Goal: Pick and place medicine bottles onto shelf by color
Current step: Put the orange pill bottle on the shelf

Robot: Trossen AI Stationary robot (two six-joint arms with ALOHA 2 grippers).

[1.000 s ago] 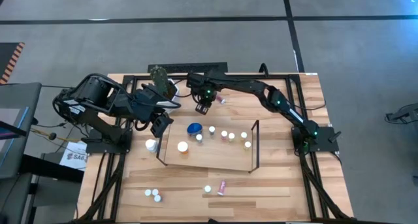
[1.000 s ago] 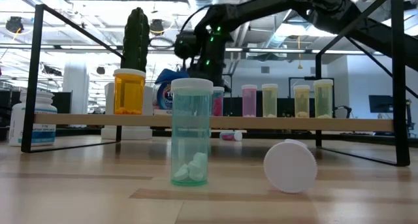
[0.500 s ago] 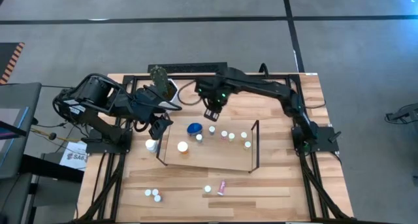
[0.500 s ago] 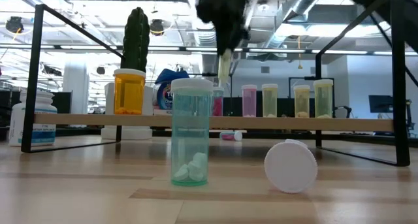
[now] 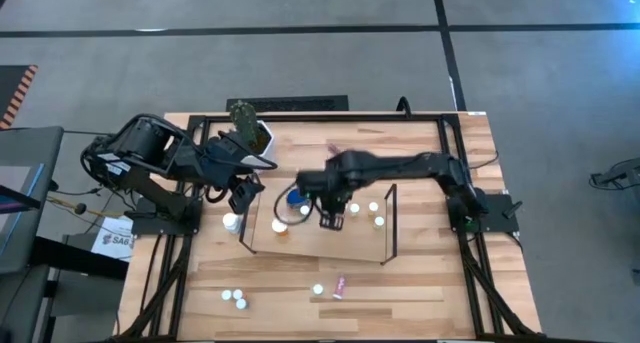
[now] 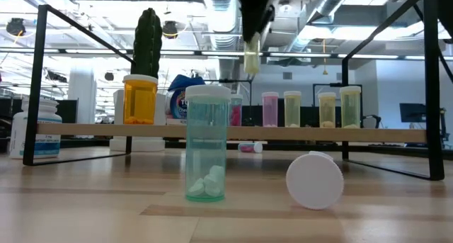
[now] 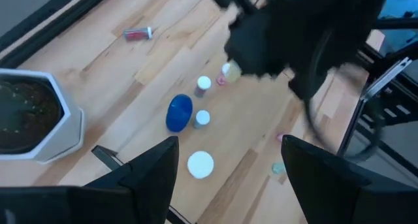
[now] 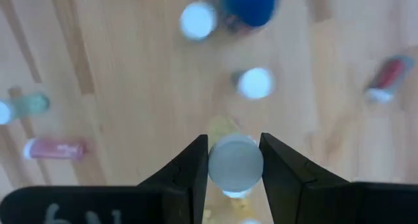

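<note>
My right gripper [image 5: 328, 217] hangs high over the shelf [image 5: 330, 245], shut on a small yellowish medicine bottle [image 6: 250, 61] with a white cap [image 8: 235, 164]. On the shelf stand a blue-capped bottle [image 5: 296, 196], a wide white-capped orange one [image 6: 140, 99] and several small bottles [image 5: 374, 208], pink and yellowish in the low view [image 6: 292, 108]. My left gripper [image 7: 228, 185] waits open above the shelf's left end, near the cactus pot [image 5: 245, 123], with nothing between its fingers. My right gripper pinches the yellowish bottle at its capped top end [image 8: 235, 164] between its two fingers [image 8: 189, 172]. The fingers come from above, pointing down. The bottle hangs upright below them [image 6: 250, 61], lifted well clear of the shelf.
Near the front edge stand a teal bottle [image 6: 207, 144] and a white-capped one on its side [image 6: 315, 179]. More white-capped bottles [image 5: 233, 298] are there too. Another pink bottle [image 7: 137, 33] lies behind the shelf. Dark upright frames stand at the shelf's ends.
My right gripper has risen and swung from the table's far side toward the near edge, over the shelf, carrying the yellowish bottle upright and clear of everything. It has rolled a little on the way.
</note>
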